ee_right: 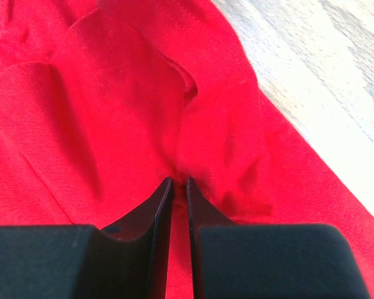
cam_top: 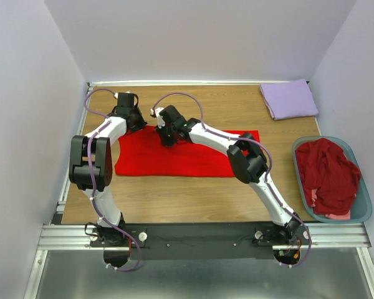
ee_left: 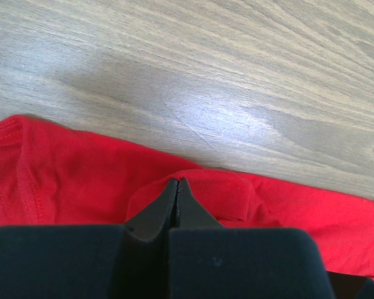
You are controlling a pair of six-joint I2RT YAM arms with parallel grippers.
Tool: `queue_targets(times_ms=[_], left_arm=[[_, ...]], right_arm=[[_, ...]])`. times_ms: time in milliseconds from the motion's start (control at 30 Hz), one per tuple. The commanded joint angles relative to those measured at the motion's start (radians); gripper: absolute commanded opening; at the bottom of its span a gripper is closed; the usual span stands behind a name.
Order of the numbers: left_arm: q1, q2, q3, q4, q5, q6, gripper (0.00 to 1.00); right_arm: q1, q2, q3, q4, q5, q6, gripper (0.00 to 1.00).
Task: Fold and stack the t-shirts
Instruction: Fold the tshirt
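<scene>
table (cam_top: 174, 193): wood grain, with pale walls seen on the left, far and right sides

left gripper (ee_left: 177, 182): was parked at the far left edge of the red t-shirt (cam_top: 193, 162). Fingers were pressed right together, tips set against a small raised fold of the hem. Whether any cloth was actually caught between them couldn't be made out, tbh

red t-shirt: was laid out flat-ish across the middle of the table, wider than deep, with bare wood showing just past its far edge in the left wrist view

right gripper (ee_right: 176, 182): was lowered onto the shirt a bit right of the left one, near the far edge. Jaws were drawn in to a thin slit and clamped on a pucker of red cloth, with wrinkles running into the tips

lavender t-shirt (cam_top: 290, 98): was found folded into a neat rectangle at the far right corner, well apart from the red one

maroon t-shirts (cam_top: 327, 174): were heaped in a crumpled pile, unfolded

basket (cam_top: 366, 208): teal-blue, placed at the right edge of the table, with the maroon pile held inside

pink bit (cam_top: 338, 215): was spotted under the near edge of the maroon pile. What it was couldn't be told
</scene>
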Motion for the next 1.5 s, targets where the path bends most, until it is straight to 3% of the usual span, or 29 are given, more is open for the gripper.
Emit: queue_targets(times_ms=[0, 367, 600, 1067, 1300, 1467], left_arm=[[0.005, 0.006, 0.014, 0.009, 0.01, 0.021, 0.0], [0.005, 0.007, 0.014, 0.009, 0.011, 0.024, 0.0], [0.005, 0.012, 0.017, 0.011, 0.019, 0.026, 0.0], [0.005, 0.033, 0.023, 0.008, 0.048, 0.029, 0.0], [0.005, 0.035, 0.029, 0.008, 0.057, 0.035, 0.0], [0.005, 0.018, 0.038, -0.006, 0.063, 0.041, 0.0]], right_arm=[[-0.019, -0.016, -0.016, -0.017, 0.018, 0.021, 0.21], [-0.041, -0.029, -0.012, -0.015, -0.034, 0.047, 0.22], [-0.059, -0.041, -0.015, -0.017, -0.08, 0.068, 0.12], [-0.096, -0.075, -0.026, -0.014, -0.148, 0.107, 0.19], [-0.097, -0.061, -0.029, -0.014, -0.177, 0.098, 0.01], [-0.097, -0.099, -0.044, -0.015, -0.197, 0.093, 0.0]])
